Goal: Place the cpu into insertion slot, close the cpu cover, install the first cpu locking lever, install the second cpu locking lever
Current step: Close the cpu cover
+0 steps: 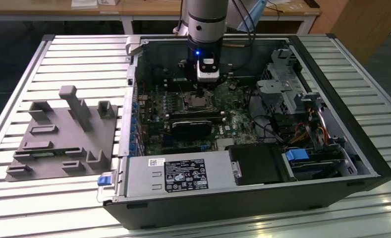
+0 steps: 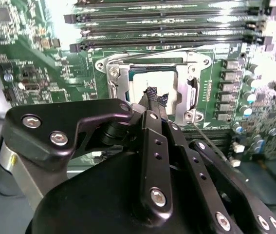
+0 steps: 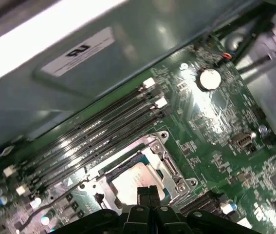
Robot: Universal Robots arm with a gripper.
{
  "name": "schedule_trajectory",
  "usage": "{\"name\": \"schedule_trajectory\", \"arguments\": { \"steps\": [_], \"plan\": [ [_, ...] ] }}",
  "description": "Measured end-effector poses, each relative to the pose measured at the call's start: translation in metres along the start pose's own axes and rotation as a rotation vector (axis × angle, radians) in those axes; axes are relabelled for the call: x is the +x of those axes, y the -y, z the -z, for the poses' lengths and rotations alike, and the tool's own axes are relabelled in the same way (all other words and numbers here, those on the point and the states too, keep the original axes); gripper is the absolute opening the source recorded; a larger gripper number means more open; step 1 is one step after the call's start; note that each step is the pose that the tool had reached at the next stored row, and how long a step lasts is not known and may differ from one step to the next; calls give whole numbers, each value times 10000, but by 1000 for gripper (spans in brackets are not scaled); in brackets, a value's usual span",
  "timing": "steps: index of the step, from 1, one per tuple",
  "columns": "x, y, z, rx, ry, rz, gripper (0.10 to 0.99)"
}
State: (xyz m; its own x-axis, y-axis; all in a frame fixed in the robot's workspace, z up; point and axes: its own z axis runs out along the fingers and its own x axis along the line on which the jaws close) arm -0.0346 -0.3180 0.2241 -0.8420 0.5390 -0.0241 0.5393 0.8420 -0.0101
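In the exterior view my gripper (image 1: 202, 92) reaches down into the open computer case, right over the insertion slot (image 1: 198, 103) on the green motherboard (image 1: 242, 124). The cpu (image 2: 153, 83) (image 3: 128, 184) lies in the slot, its silvery top showing through the window of the cpu cover (image 2: 123, 78) (image 3: 165, 163), which lies down flat over it. My gripper (image 2: 155, 97) (image 3: 149, 191) is shut with nothing between its fingers, and its taped tip is at the cpu's edge. A thin locking lever (image 2: 213, 146) runs out from the socket's corner.
Long black memory slots (image 2: 167, 29) (image 3: 94, 131) run beside the socket. A black block (image 1: 190, 128), cables (image 1: 268, 126), a drive cage (image 1: 294, 94) and the power supply (image 1: 175, 173) crowd the case. A grey fixture (image 1: 63, 134) stands on the slatted table at the exterior view's left.
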Motion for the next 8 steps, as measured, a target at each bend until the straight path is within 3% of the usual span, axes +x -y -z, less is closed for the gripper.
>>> {"name": "schedule_trajectory", "arguments": {
  "steps": [8],
  "plan": [
    [0,0,-3,-35,15,1466,102]
  ]
}}
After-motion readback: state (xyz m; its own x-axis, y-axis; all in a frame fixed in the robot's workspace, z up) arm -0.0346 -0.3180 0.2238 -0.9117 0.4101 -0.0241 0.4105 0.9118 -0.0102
